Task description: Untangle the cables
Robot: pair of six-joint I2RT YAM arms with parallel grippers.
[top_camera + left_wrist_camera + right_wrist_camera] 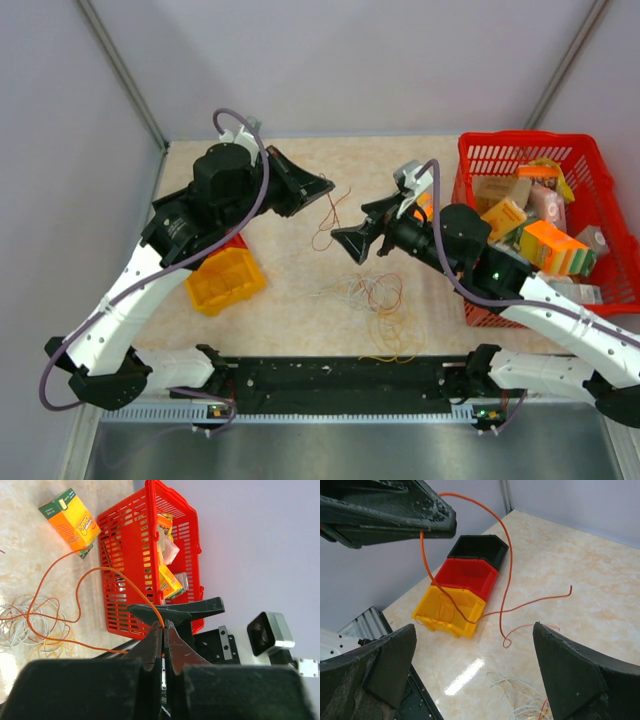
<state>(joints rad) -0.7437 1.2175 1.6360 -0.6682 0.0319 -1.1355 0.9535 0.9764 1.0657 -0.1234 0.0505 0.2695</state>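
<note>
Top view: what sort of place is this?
Probably a robot lab test cell: plain grey partition walls enclose a small table, two arms are bolted at its near edge, and staged props sit on it: a basket of packs, bins, loose cables.

We see a glossy, marbled table (580,565), a red plastic basket (120,540), smooth plastic bins (465,577), a glossy printed card carton (72,520), matt black, grainy fingers (570,675), and a thin, smooth-coated orange cable (509,570).
</note>
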